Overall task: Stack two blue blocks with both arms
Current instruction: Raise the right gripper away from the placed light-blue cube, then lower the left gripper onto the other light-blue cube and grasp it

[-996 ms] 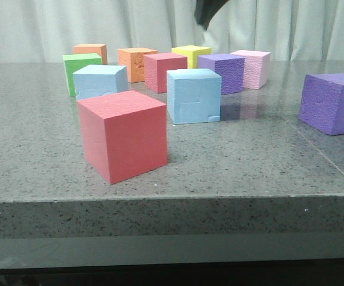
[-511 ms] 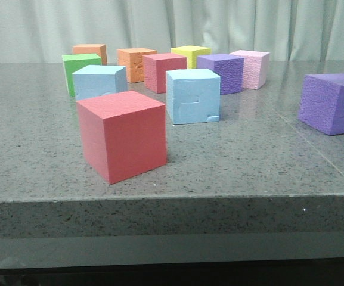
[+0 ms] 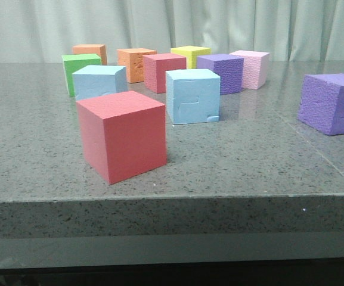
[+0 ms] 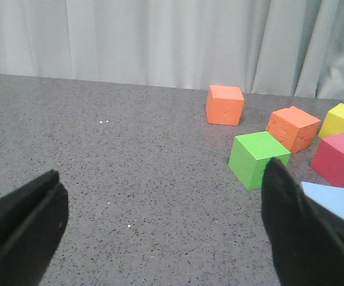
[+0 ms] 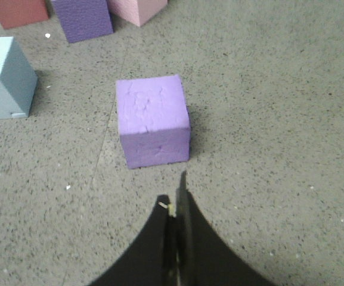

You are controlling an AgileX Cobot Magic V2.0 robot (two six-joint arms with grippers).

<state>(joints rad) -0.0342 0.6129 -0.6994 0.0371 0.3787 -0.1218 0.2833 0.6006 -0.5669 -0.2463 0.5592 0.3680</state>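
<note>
Surface: grey speckled stone, seen from the front, with pale curtains behind it.
Blue blocks: two pale sky-blue foam cubes, both resting on the surface and apart from each other. The left blue block sits just behind the big red cube. The right blue block sits near the middle, its front face creased.
Red cube: the largest in the front view, nearest the camera, set at an angle.
Back row: an orange cube, a green cube, a second orange cube, a smaller red cube, a yellow cube, a rough dark purple cube and a pink cube.
Lilac cube: alone at the right, well apart from the others.
Left gripper: seen only in its own wrist view; jaws spread wide, nothing between them, over bare surface. A corner of the left blue block shows just beside one finger.
Right gripper: seen only in its own wrist view; jaws pressed together with nothing between them, poised near the lilac cube. The right blue block lies off to one side.
Front view: neither arm appears in it.
</note>
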